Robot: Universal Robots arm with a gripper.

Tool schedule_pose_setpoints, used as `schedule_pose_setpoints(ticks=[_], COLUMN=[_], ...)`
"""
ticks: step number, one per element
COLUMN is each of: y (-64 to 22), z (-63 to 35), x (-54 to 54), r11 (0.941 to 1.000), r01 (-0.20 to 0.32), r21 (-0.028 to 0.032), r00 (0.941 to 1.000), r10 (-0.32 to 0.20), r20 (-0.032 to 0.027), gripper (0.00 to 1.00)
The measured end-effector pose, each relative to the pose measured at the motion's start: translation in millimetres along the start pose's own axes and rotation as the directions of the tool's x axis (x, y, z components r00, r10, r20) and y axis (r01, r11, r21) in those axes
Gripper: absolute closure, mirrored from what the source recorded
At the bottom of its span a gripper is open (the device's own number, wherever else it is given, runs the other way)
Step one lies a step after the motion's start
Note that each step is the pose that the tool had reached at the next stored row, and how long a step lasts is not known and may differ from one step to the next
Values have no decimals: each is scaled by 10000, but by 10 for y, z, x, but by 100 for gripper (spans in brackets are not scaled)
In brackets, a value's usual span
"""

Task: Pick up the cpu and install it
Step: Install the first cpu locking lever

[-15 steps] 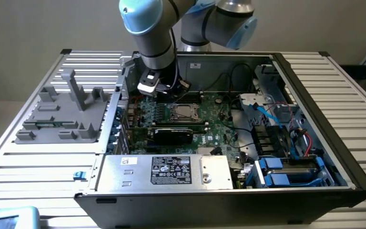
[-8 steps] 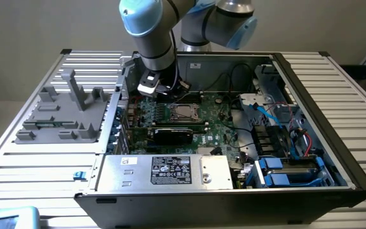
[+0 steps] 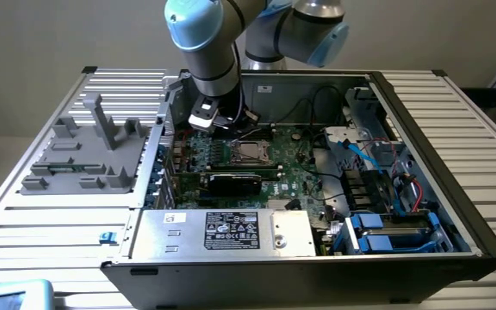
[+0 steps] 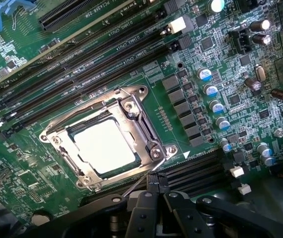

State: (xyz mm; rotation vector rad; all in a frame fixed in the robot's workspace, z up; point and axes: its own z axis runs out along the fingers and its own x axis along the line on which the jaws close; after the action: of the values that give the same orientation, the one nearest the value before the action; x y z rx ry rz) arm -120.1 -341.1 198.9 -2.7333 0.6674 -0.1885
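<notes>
Currently, the gripper (image 4: 156,184) hangs low over the motherboard (image 4: 196,59) inside the open computer case (image 3: 438,129). Its jaws are pressed together, and nothing is held between them. The fingertips sit just beside one corner of the socket frame (image 4: 131,106). A thin metal lever (image 4: 136,187) sticks up at an angle from the frame corner close to the fingertips; whether they touch it cannot be told.

The cpu (image 4: 104,147) lies flat in the socket with its silver-grey top facing up, and the metal frame surrounds it on all four sides. Black memory slots (image 4: 82,84) run alongside the socket.

In the exterior view, the arm reaches down from above the case, and the gripper (image 3: 233,128) is close above the cpu (image 3: 252,152). The black graphics card (image 3: 235,183) lies nearer the camera than the socket. The white-labelled power supply (image 3: 230,231) sits at the near edge of the case. A grey fixture (image 3: 84,155) stands on the table at the exterior view's left.
</notes>
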Motion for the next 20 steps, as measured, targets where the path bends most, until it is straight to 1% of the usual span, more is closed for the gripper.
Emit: schedule_pose_setpoints(ticks=[9, 20], y=[4, 1], z=[15, 31], x=[0, 8], r11=[10000, 10000], r01=[-12, -42], r21=[35, 57], r00=[10000, 10000], r10=[12, 42], r20=[14, 18], gripper=[89, 89])
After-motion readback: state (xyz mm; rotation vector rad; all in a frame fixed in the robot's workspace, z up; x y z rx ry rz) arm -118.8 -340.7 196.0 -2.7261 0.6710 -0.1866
